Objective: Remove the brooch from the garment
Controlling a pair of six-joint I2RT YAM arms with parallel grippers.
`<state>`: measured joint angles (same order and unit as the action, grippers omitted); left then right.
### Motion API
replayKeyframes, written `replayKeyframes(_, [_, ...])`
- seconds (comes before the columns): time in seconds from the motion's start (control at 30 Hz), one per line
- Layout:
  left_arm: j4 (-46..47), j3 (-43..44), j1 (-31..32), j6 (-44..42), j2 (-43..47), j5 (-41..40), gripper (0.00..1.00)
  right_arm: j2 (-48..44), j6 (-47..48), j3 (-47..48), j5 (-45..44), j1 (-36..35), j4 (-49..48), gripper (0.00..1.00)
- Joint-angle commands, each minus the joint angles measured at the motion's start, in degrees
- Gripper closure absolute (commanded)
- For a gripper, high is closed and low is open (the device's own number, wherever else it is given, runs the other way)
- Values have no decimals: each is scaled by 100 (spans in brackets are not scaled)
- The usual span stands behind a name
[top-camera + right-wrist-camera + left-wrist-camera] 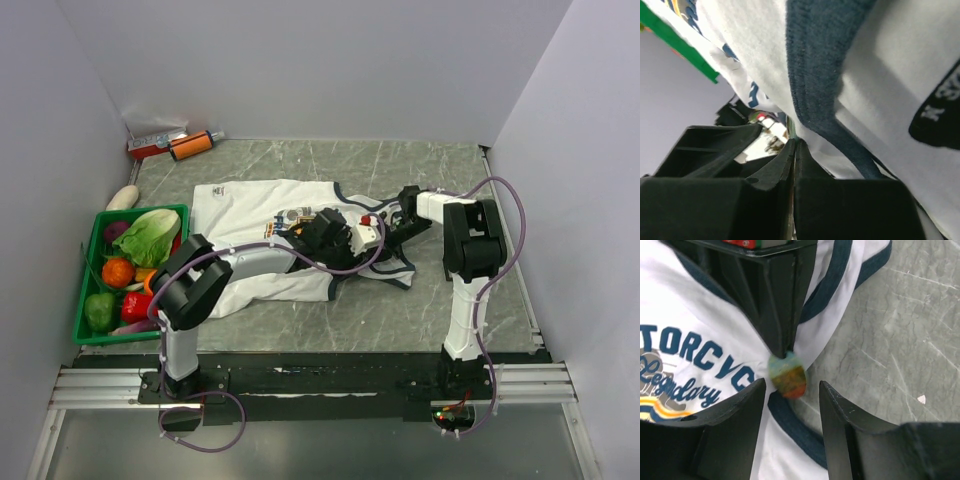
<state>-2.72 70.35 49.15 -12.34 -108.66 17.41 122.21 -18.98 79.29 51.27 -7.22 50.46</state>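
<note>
The garment (250, 210) is a white jersey with navy trim, spread on the table's middle. It also shows in the left wrist view (700, 305) and the right wrist view (755, 45). The brooch (788, 375) is a small oval in green, orange and red, sitting at the jersey's navy edge. My right gripper (794, 142) is shut, its fingertips (782, 335) pinched at the brooch's top edge; a thin green sliver (792, 131) shows between them. My left gripper (792, 390) is open, its jaws on either side just below the brooch, holding nothing. In the top view both grippers meet over the jersey (365, 232).
A green basket (140, 209) of vegetables stands at the left edge. An orange bottle (190, 146) and a red-and-grey tool (152, 143) lie at the back left. A pale oval object (122, 197) lies behind the basket. Walls close in on the left, back and right.
</note>
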Motion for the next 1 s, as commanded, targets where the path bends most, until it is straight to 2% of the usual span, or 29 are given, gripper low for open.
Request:
replayKeyframes(0.0, [219,313,121,-75,-172,61,47,13,-500,-325,594,19,-290,100])
replayKeyframes(0.1, [228,365,130,-172,-304,-280,50,13,-650,-519,736,-16,-379,100])
replayKeyframes(0.23, [228,436,113,-347,-384,-537,63,4,-589,-520,718,1,-326,100])
replayKeyframes(0.47, [-27,498,51,-147,-279,-20,74,-48,-563,-467,613,2,-335,100])
replayKeyframes(0.5, [-70,480,43,-111,-252,51,78,-66,-554,-475,665,2,-361,98])
replayKeyframes(0.53, [-97,471,51,-67,-235,113,80,-92,-536,-493,718,2,-466,85])
replayKeyframes(0.63, [-123,401,34,222,-190,368,88,-241,-256,-310,850,2,-546,70])
replayKeyframes(0.73, [-167,401,-19,547,-225,632,93,-478,490,68,245,28,-292,67])
replayKeyframes(0.83, [-133,418,-133,880,-305,983,99,-812,930,87,7,98,-335,64])
replayKeyframes(0.97, [-53,480,-353,1198,-392,1651,99,-1129,1546,-35,-494,107,-317,62])
